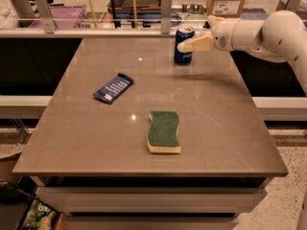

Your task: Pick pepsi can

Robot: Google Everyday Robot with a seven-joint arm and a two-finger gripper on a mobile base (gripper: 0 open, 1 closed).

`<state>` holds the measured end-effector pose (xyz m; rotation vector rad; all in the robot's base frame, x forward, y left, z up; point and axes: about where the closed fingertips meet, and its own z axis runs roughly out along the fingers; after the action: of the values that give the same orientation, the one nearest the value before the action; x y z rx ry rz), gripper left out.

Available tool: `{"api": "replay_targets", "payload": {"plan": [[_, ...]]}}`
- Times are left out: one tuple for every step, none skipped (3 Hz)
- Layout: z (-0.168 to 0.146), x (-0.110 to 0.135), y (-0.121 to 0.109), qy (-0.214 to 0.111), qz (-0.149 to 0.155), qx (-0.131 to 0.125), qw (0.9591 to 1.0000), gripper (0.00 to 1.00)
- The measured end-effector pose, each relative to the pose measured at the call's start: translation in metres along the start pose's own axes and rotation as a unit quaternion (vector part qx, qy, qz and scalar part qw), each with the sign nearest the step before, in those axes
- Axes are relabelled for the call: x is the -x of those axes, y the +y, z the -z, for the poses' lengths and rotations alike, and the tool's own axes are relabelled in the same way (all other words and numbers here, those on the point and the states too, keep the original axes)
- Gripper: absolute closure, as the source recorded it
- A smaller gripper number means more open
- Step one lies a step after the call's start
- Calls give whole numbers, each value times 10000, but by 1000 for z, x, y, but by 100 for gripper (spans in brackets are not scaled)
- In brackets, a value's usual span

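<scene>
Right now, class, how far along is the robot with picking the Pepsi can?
In hand: the approach. The gripper is at the pepsi can, near the far edge of the table. Left: the grasp and the lift. The pepsi can stands upright on the table, not yet raised.

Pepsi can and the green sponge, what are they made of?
The pepsi can looks like metal: shiny silver top, glossy blue side. The sponge is probably soft foam, yellow under a rough green scrub layer. The gripper is right at the can.
</scene>
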<state>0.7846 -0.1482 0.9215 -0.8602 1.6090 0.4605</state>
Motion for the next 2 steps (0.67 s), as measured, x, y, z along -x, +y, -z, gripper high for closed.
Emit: {"api": "replay_targets", "payload": {"plan": [[-13,-3,5,-69,-178,245,9995,0],[-22,-8,13,-58,-348,516,9980,0]]}}
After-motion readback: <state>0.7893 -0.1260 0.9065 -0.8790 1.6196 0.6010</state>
